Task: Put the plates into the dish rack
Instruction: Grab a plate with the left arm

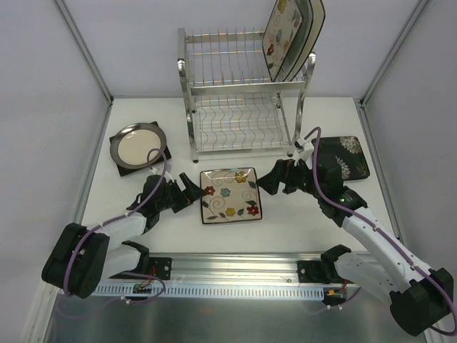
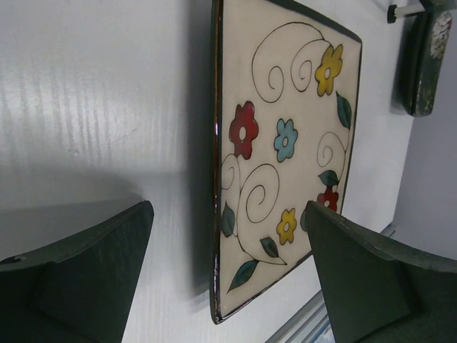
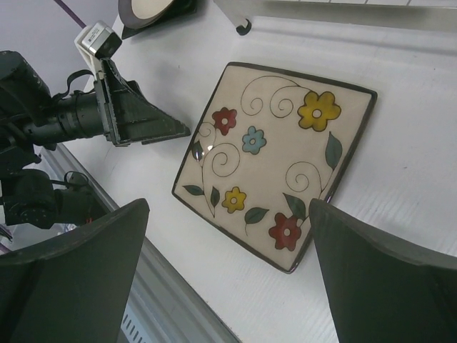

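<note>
Top external view: the floral plate (image 1: 230, 195) lies flat on the table (image 1: 285, 229) between the left gripper (image 1: 191, 189) and right gripper (image 1: 265, 182). Both stand wide open, holding nothing.

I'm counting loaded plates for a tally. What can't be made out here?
Racked plates: top view, overlapping and cut by the upper edge; count unsure.
Dark square plate under the round plate: top view, mostly covered.
White-flowered dark plate: top view, right arm hides its left side.

Flowered plate (image 3: 275, 161) lies flat on white table (image 3: 421, 100), left gripper (image 3: 170, 128) just beside it.
</note>
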{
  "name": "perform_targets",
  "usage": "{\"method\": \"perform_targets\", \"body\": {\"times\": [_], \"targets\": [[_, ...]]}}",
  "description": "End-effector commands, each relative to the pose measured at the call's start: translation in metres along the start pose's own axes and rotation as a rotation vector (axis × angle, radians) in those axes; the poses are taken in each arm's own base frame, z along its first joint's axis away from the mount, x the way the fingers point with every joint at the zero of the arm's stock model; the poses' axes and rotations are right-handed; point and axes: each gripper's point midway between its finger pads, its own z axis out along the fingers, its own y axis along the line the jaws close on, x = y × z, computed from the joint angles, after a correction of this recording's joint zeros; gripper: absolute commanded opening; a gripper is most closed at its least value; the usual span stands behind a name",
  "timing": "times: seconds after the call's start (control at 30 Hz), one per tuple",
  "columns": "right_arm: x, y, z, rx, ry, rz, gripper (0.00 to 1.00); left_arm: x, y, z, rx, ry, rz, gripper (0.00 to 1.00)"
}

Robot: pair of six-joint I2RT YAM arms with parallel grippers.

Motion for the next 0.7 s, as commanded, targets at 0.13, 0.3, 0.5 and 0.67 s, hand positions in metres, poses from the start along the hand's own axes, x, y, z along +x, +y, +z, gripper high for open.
{"method": "perform_targets", "body": {"times": [0.13, 0.3, 0.5, 0.67], "targets": [[-0.011, 0.014, 0.0, -0.07, -0.04, -0.022, 1.0, -0.004, -0.011, 0.015, 0.128, -0.031, -0.048, 0.84], [-0.009, 0.01, 0.0, -0.053, -0.028, -0.031, 1.0, 0.004, -0.003, 0.025, 0.12, 0.004, -0.082, 0.77], [-0.007, 0.006, 0.002, -0.036, -0.018, -0.036, 1.0, 0.015, 0.008, 0.036, 0.094, 0.056, -0.119, 0.72], [-0.005, 0.002, 0.004, -0.023, -0.012, -0.041, 1.0, 0.025, 0.012, 0.044, 0.086, 0.094, -0.123, 0.67]]}}
